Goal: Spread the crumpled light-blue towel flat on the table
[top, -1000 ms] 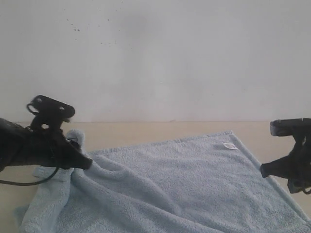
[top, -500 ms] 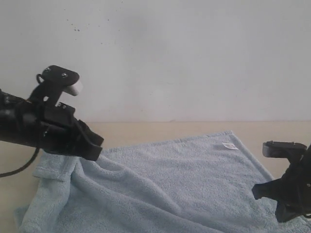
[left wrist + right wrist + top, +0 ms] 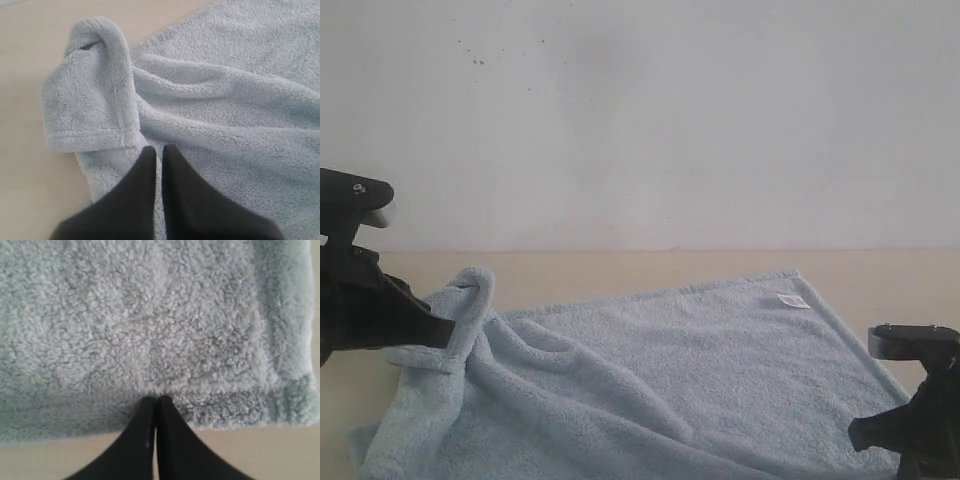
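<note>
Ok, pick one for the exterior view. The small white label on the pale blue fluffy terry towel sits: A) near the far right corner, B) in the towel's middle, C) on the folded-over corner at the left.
A: the small white label lies by the far right corner of the pale blue fluffy terry towel, away from the folded-over corner.

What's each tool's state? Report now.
Left tool: closed, tips on the towel, no grip visible.
Right tool: closed at towel's hem; grip cannot be told.

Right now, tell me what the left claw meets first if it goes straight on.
The towel: the left claw, shut, points at the hem of its folded-over corner, perhaps touching it.
</note>
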`<state>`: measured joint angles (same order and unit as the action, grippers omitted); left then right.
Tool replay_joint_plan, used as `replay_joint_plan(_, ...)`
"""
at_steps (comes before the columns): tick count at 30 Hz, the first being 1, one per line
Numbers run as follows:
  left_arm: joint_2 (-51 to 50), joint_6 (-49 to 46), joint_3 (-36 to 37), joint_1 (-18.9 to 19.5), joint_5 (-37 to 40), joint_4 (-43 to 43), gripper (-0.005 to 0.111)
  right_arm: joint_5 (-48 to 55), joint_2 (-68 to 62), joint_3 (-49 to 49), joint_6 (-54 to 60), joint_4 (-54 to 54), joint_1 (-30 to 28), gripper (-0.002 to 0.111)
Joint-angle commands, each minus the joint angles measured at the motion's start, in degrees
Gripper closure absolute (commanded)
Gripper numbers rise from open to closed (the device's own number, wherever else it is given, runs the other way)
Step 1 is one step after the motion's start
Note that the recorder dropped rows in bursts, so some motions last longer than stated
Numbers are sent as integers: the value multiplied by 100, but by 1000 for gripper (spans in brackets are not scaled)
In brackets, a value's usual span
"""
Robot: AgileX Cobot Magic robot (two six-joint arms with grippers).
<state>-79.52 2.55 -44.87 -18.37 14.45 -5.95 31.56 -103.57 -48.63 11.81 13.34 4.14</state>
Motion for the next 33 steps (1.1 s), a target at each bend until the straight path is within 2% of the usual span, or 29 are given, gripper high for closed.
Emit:
replay_joint_plan(1, 45, 92, 31, -15, -135, -45, 103, -323, 348, 31, 74, 100, -18, 107)
replay_joint_plan(7, 45, 92, 31, -15, -450, -45, 103, -522, 606, 60, 128, -24, -18, 107)
replay_joint_plan(17, 45, 92, 31, -15, -401, -45, 103, -309, 229, 136, 117, -558, -18, 107)
replay_joint_plan(27, 45, 92, 31, -15, -415, -45, 103, -472, 218, 298, -131, -858, -18, 107)
replay_joint_plan(33, 45, 92, 31, -15, -443, -45, 103, -907, 375, 298, -229, -858, -18, 107)
